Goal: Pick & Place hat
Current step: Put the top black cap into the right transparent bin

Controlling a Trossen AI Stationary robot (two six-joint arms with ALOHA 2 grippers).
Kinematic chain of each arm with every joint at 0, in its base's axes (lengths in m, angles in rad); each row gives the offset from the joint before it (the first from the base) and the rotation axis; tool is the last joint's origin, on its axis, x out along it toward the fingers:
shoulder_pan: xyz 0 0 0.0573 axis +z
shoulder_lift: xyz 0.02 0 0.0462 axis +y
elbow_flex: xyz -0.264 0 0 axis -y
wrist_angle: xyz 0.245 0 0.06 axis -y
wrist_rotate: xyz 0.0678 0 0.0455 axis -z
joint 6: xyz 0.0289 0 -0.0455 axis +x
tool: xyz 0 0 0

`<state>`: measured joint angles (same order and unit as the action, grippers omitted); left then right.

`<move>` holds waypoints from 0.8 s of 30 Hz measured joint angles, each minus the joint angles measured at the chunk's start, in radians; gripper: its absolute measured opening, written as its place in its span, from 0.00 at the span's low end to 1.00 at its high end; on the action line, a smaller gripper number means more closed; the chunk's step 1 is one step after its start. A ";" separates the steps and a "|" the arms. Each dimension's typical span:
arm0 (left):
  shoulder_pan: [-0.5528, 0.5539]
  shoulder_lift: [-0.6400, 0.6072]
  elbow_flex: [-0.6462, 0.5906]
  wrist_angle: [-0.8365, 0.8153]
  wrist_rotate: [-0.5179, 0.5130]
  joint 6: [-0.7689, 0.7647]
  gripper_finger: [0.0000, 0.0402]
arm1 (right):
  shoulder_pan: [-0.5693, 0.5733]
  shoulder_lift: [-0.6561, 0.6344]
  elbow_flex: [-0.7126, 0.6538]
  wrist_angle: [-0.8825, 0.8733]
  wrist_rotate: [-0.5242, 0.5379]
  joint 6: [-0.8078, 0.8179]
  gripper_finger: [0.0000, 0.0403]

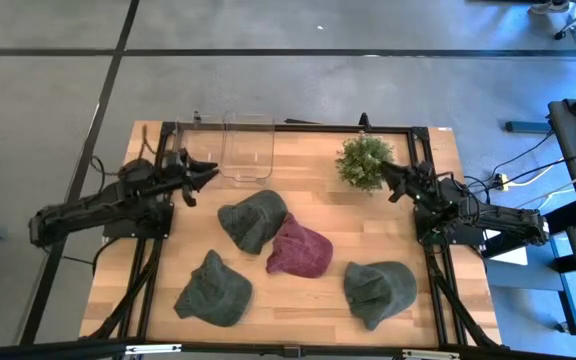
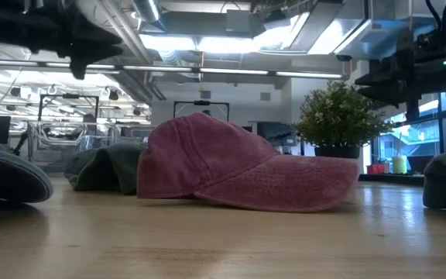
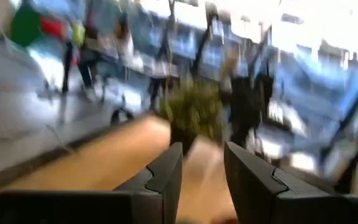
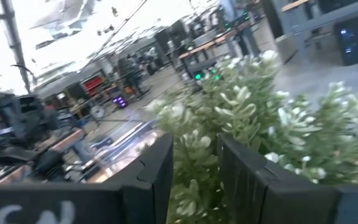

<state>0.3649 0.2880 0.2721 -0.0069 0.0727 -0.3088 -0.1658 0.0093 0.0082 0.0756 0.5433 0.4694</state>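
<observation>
Several caps lie on the wooden table: a maroon cap (image 1: 300, 250) in the middle, also in the low view (image 2: 231, 167), a dark green cap (image 1: 253, 220) touching it on its far left, a green cap (image 1: 214, 290) at the near left and a green cap (image 1: 380, 290) at the near right. My left gripper (image 1: 208, 177) is open and empty above the table's far left. My right gripper (image 1: 386, 180) is open and empty at the far right, beside the potted plant (image 1: 364, 162).
A clear plastic bin (image 1: 247, 148) stands at the table's far edge just beyond my left gripper. The potted plant stands at the far right, right in front of my right gripper's fingers (image 4: 194, 174). A black frame (image 1: 298, 127) runs around the table.
</observation>
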 joint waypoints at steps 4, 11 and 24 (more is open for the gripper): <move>-0.090 0.234 0.218 -0.330 0.078 0.054 0.28 | 0.000 0.000 0.000 0.002 0.015 0.000 0.31; -0.352 0.608 0.429 -0.604 -0.117 0.009 0.28 | 0.000 0.000 0.000 0.002 0.015 -0.003 0.31; -0.640 0.992 0.439 -0.521 -0.368 -0.501 0.28 | 0.000 0.000 0.000 -0.001 0.015 -0.136 0.31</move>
<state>-0.2751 1.2801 0.7109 -0.5280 -0.2953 -0.8093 -0.1661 0.0093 0.0083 0.0746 0.5587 0.3337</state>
